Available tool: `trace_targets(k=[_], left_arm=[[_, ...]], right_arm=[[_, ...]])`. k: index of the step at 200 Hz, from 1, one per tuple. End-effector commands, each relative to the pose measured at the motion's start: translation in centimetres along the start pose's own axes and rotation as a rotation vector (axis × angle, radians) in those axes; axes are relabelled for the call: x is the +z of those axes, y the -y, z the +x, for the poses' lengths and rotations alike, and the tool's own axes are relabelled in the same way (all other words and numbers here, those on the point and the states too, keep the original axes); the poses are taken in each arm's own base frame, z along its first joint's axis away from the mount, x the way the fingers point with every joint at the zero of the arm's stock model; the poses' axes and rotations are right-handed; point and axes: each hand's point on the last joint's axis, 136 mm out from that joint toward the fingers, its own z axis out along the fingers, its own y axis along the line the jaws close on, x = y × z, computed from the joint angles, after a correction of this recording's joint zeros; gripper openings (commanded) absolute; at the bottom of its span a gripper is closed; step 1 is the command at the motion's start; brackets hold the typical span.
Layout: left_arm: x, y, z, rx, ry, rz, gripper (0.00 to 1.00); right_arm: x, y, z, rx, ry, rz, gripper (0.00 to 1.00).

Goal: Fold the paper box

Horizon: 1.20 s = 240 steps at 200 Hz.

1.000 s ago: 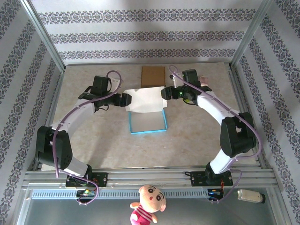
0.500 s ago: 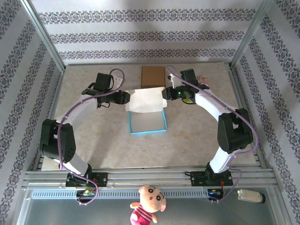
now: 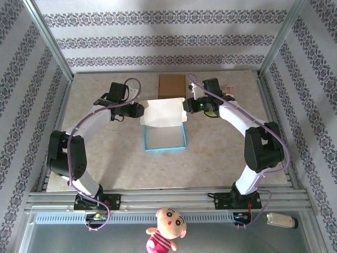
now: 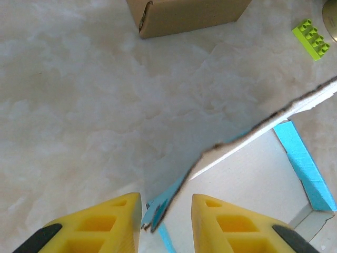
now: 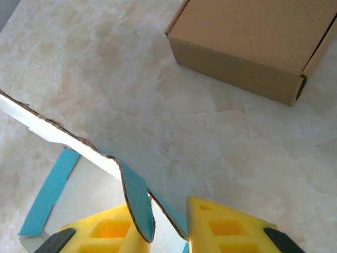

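Paper box (image 3: 165,139), flap (image 3: 164,113) raised: left claw (image 4: 166,204) unclenched astride one flap corner; right claw (image 5: 167,212) at the other, grip cannot tell.

- My top camera looks down from behind, far enough for the whole pale marble-patterned table (image 3: 105,158).
- My wrist cameras face down close up; all three catch the brown cardboard carton (image 3: 172,84).

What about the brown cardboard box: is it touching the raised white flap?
Apart. The right wrist view shows bare table between the brown cardboard box and the white flap.
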Motion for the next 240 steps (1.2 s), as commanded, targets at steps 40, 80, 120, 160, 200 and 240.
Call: trace_targets(k=[40,80,120,160,200,240], left_arm=[[-1.5,-0.1,-0.4,-0.027,-0.018,-0.019,0.25],[-1.8,0.1,0.1,-0.062,-0.03,-0.031,0.17],[-1.8,-0.1,-0.5,-0.16,0.027,-0.143,0.06],[-2.2,0.7,-1.6,-0.288,0.196,-0.182,0.0],[-2.3,1.5,-2.7,-0.283,0.309,-0.194,0.0],[-3.8,1.1,-3.2,-0.145,0.261,-0.219,0.22]], right_arm=[[-1.0,-0.4,-0.6,-0.032,0.037,0.013,0.22],[-1.2,-0.8,-0.8,-0.039,0.049,0.031,0.17],[-1.3,-1.2,-1.8,0.043,0.136,0.113,0.07],[-1.4,-3.1,-3.1,0.151,0.281,0.116,0.04],[-1.8,-4.4,-5.6,0.061,0.4,0.123,0.05],[-1.2,-6.1,-4.5,-0.276,0.271,0.032,0.04]])
